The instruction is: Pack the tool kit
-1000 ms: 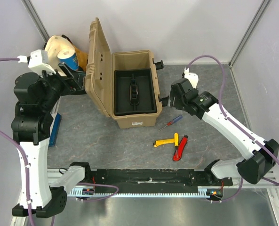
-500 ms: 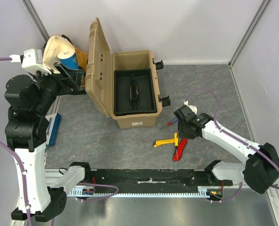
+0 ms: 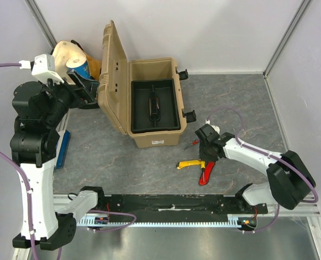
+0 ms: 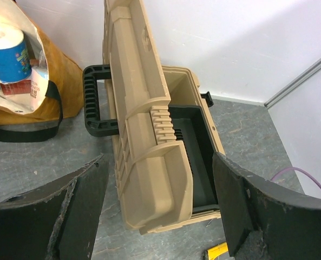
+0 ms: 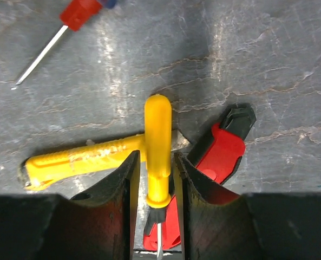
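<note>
- right gripper [image 5: 156, 162]: jaws set narrow, straddling the yellow-handled tool [image 5: 158, 130], pads just beside it on both sides; can't tell if they're pinching it.
- the tool lies flat on the desk [image 3: 122, 157], long axis square to the closing direction, roughly near-far in the top view.
- its shaft end crosses the red knife [image 5: 225, 149]; a second yellow handle [image 5: 79, 160] butts against it crosswise.
- toolbox [image 3: 155, 140] sits near, far-left of those jaws, lid [image 3: 110, 76] upright, black tray [image 3: 171, 108] in place.
- left gripper [image 4: 157, 179]: jaws wide apart, nothing held, up by the lid, well apart from the tools. Right arm is nearer.
- likely next: close the jaws.
</note>
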